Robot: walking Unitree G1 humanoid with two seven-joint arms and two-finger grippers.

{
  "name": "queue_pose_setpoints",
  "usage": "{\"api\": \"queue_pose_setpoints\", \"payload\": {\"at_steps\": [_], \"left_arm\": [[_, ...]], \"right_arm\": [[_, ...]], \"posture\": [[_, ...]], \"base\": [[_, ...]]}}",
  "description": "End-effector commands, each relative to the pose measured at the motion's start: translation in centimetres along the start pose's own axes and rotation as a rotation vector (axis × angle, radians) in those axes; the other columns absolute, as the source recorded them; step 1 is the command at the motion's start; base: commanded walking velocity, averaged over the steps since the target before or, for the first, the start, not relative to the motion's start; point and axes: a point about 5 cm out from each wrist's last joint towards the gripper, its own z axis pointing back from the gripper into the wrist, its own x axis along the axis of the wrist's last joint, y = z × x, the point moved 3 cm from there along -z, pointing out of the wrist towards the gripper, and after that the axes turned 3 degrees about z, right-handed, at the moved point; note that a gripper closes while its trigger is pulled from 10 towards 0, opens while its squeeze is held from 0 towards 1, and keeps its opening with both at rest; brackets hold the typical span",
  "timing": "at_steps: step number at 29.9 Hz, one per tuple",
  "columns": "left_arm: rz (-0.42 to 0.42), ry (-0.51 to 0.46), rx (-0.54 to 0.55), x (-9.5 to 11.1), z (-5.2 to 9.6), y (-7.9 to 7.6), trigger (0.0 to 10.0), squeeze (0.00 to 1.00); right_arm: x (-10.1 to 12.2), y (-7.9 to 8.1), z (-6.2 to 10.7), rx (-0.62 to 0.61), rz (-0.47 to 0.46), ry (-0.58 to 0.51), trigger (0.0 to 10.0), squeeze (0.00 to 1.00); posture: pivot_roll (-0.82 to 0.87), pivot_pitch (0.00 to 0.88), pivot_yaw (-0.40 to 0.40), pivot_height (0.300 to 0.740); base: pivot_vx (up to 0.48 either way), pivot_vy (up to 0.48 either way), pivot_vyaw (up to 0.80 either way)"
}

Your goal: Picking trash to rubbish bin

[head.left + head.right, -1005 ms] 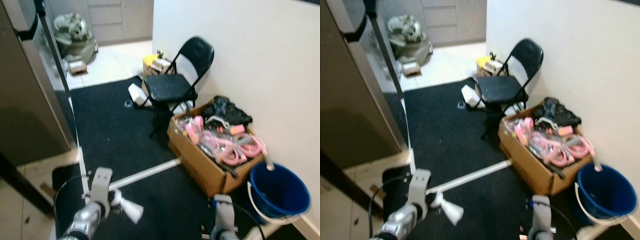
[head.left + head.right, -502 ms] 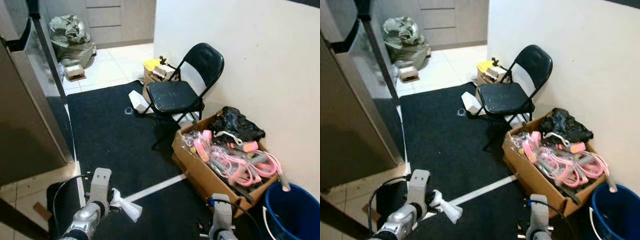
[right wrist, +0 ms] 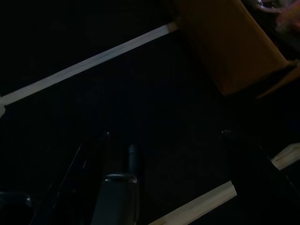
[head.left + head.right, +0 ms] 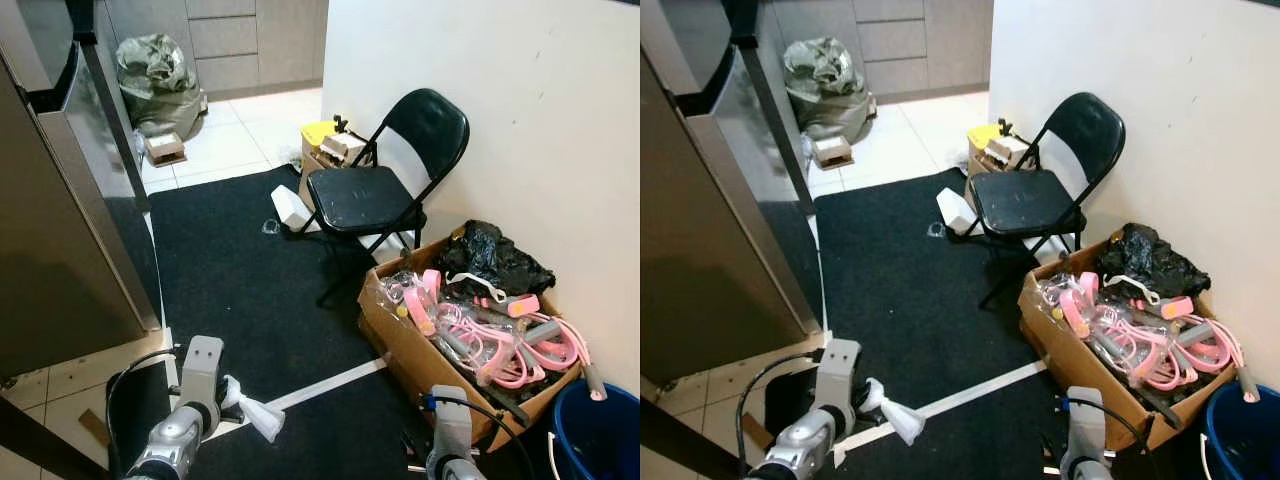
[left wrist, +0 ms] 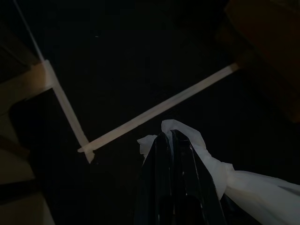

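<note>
Left pincer [image 5: 172, 140] is pinching a crumpled white plastic bag [image 4: 255, 410] low over the black mat [image 4: 230, 280] w/ fingers pressed together on it, right pincer [image 3: 164, 154] hangs spread & idle nr the cardboard box [image 4: 420, 350], blue bucket [image 4: 600, 435] just beside that box.

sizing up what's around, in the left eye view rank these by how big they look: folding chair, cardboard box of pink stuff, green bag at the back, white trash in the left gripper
1. Cardboard box, then folding chair: the box looks bigger.
2. Green bag: farther off, so its true size is unsure.
3. White trash, held in the left gripper: smallest, though nearest.
</note>
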Motion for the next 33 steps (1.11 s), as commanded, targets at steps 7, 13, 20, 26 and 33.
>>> {"api": "queue_pose_setpoints", "payload": {"at_steps": [7, 13, 20, 26, 33], "left_arm": [[-0.007, 0.030, 0.058, -0.5, 0.3, 1.1, 10.0, 0.00], [-0.022, 0.058, 0.070, -0.9, 0.4, 1.4, 10.0, 0.00], [-0.063, 0.179, 0.083, -2.9, 0.8, 1.5, 10.0, 0.00], [-0.046, 0.165, 0.093, -2.7, 0.8, 1.7, 10.0, 0.00], [-0.044, 0.159, 0.086, -2.4, 0.6, 1.6, 10.0, 0.00]], "right_arm": [[-0.3, 0.4, 0.0, 0.019, 0.047, 0.017, 10.0, 0.00], [-0.5, 0.5, 0.0, 0.023, 0.043, 0.023, 10.0, 0.00], [-0.7, 0.4, 0.1, 0.022, 0.041, 0.034, 10.0, 0.00], [-1.0, 0.3, 0.2, 0.023, 0.045, 0.047, 10.0, 0.00], [-1.1, 0.4, 0.2, 0.027, 0.048, 0.052, 10.0, 0.00]], "posture": [[0.02, 0.059, 0.012, 0.740], [0.02, 0.063, 0.019, 0.740], [0.02, 0.066, 0.024, 0.740], [0.02, 0.063, 0.019, 0.740], [0.02, 0.064, 0.021, 0.740]], "base": [[0.000, 0.000, 0.80], [0.000, 0.000, 0.80], [0.000, 0.000, 0.80], [0.000, 0.000, 0.80], [0.000, 0.000, 0.80]]}}
